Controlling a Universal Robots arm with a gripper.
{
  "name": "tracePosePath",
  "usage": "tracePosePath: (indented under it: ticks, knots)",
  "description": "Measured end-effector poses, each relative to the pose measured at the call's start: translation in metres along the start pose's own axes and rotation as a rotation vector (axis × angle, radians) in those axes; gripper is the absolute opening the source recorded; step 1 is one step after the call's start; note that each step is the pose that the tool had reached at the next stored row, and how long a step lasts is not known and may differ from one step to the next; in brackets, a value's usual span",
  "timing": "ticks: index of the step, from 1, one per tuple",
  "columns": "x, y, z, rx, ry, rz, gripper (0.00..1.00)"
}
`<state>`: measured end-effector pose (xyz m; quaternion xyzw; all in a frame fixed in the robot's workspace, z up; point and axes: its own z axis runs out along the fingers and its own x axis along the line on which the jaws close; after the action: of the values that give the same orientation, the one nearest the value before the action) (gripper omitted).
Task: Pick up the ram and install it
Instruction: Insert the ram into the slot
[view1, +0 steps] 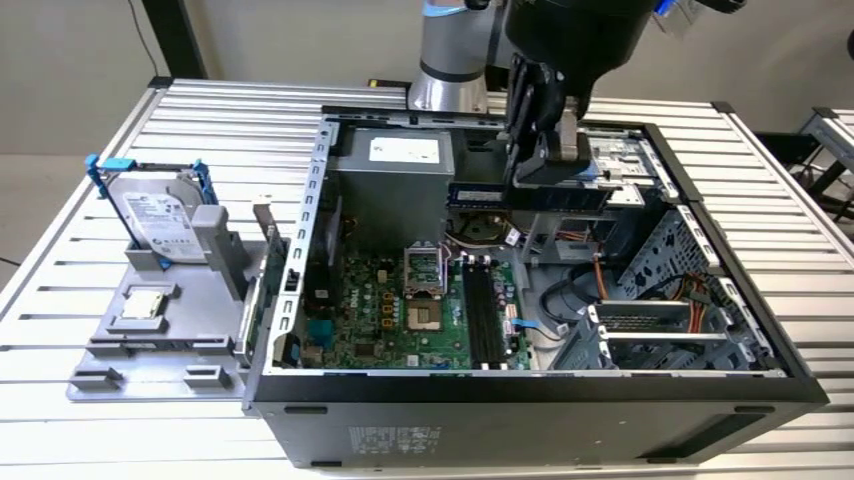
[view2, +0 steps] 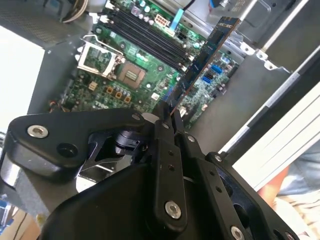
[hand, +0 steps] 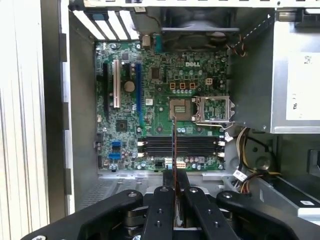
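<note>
holds the ram (view1: 541, 193) clamped in the shut claw (view1: 550, 170), pinched on its flat faces so as to leave its lower edge free above the open computer case (view1: 320, 200). hangs well clear of the motherboard (hand: 150, 95), touching nothing, and looks turned crosswise to the black memory slots (hand: 180, 147) in the first wrist view, so not yet seated. leaves the hard drive (view1: 167, 215) and the small square chip (view1: 144, 305) untouched on the grey tray (view1: 100, 370) beside the case.
</note>
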<state>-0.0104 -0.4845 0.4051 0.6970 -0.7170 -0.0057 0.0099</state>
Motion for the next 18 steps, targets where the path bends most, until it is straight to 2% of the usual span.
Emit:
tracePosePath:
  ticks: [5, 18]
  knots:
    - [-0.0117, -0.0012, -0.0001, 0.0, 0.0001, 0.0, 0.0]
    - [-0.0309, -0.0046, -0.0003, 0.0, 0.0, 0.001, 0.0]
